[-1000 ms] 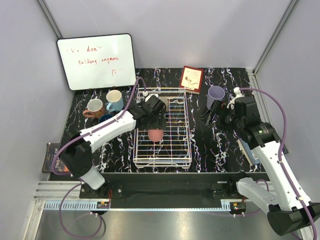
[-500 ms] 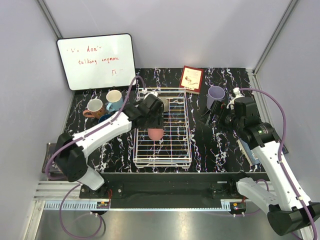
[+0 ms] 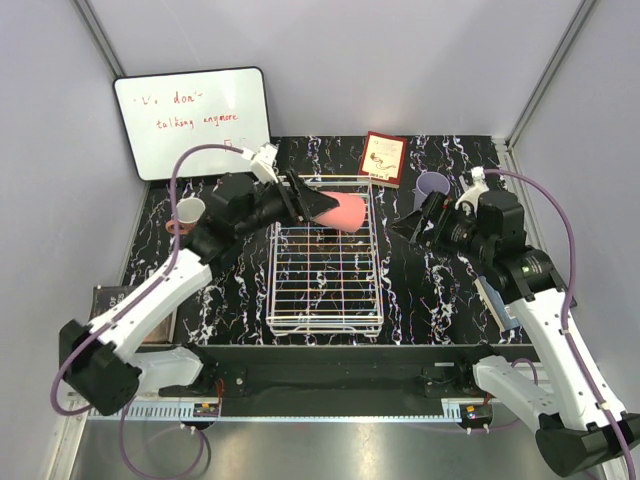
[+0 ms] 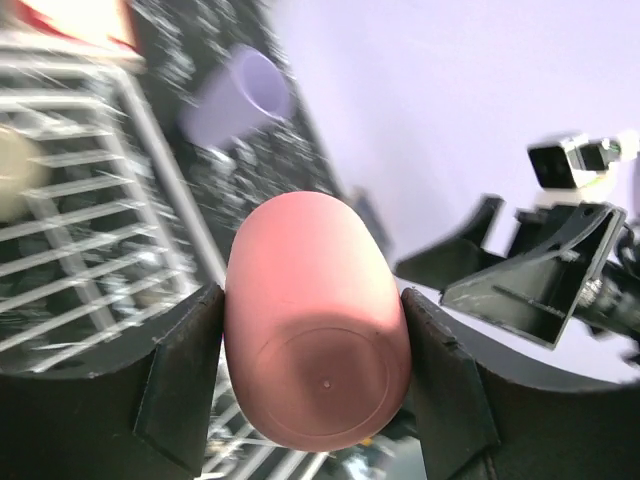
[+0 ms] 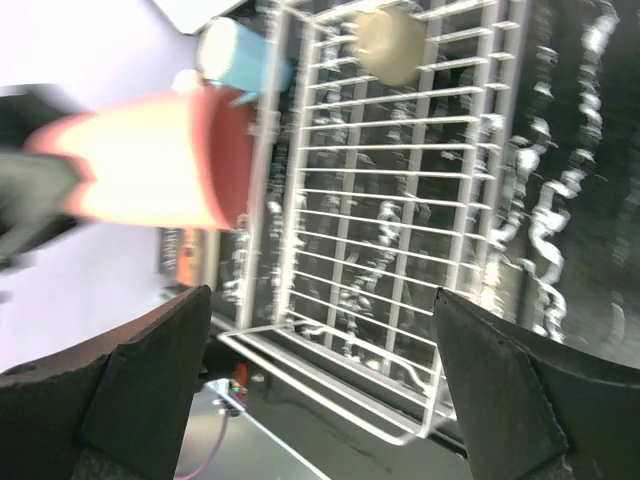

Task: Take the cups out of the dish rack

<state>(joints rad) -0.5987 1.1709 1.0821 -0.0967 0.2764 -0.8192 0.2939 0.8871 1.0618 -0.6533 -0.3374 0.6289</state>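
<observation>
Salmon-terracotta, the cup (image 3: pixel 347 213) that stood in the middle of the dish rack (image 3: pixel 325 300) a second ago now hangs in the air over the rack's far end. It is tipped on its side with its wider end toward the right arm. The left gripper (image 3: pixel 322 207) has risen with it, its arm swung up and back so that it now covers the light blue mug, which the overhead view showed before. The right gripper (image 3: pixel 410 226) has turned to face the lifted cup, its jaws as wide apart as earlier and with nothing between them. The lavender tumbler (image 3: pixel 432 184) stands on the table just behind it. The left wrist view shows what the overhead view cannot. The black fingers (image 4: pixel 180 385) press both flanks of the salmon cup, whose round base faces the lens. The right gripper's open black fingers lie beyond it, and a grey-beige cup (image 4: pixel 14 186) sits in the rack. The right wrist view alone brings back the light blue mug (image 5: pixel 238 55), on the table past the rack's far corner. It also shows the grey-beige cup inside the rack's far end and the salmon cup as a blur. The brown mug (image 3: pixel 187 213) stays below the whiteboard (image 3: pixel 192 122).
</observation>
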